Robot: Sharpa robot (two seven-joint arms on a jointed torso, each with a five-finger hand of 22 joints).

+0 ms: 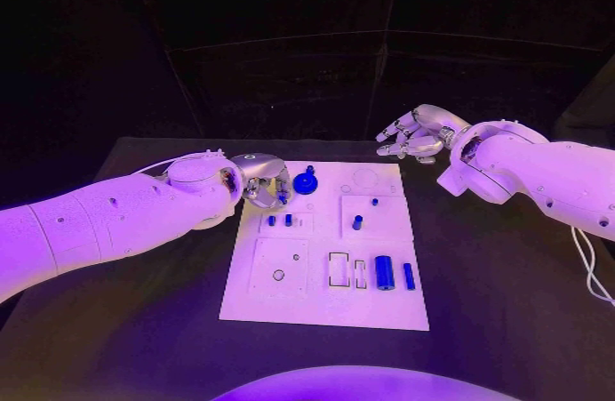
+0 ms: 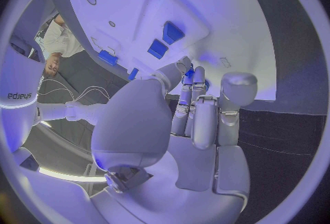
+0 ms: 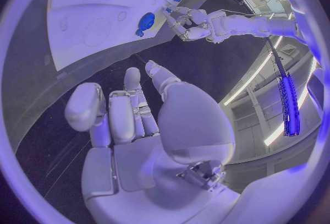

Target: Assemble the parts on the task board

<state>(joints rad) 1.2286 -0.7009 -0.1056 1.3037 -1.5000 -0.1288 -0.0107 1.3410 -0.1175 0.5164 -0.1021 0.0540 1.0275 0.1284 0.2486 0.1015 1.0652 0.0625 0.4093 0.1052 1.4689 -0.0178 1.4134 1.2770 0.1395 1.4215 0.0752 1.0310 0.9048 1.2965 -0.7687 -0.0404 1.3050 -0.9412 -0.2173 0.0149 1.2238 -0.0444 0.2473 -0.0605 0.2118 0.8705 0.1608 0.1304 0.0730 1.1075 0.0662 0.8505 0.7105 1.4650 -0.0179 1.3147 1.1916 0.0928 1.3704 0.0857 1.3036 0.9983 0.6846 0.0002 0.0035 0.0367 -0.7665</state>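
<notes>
The white task board lies mid-table. My left hand hovers at its far left edge, and its fingertips pinch a small blue part. A round blue part stands on the board just right of that hand and appears as the round blue part in the right wrist view. Small blue pegs stand mid-board. A blue cylinder and a thin blue bar lie nearer me. My right hand floats beyond the far right corner, fingers apart, holding nothing.
Recesses and outlined slots mark the board, and a small ring sits in its near left panel. Black table surrounds the board on all sides. A white cable hangs by my right arm.
</notes>
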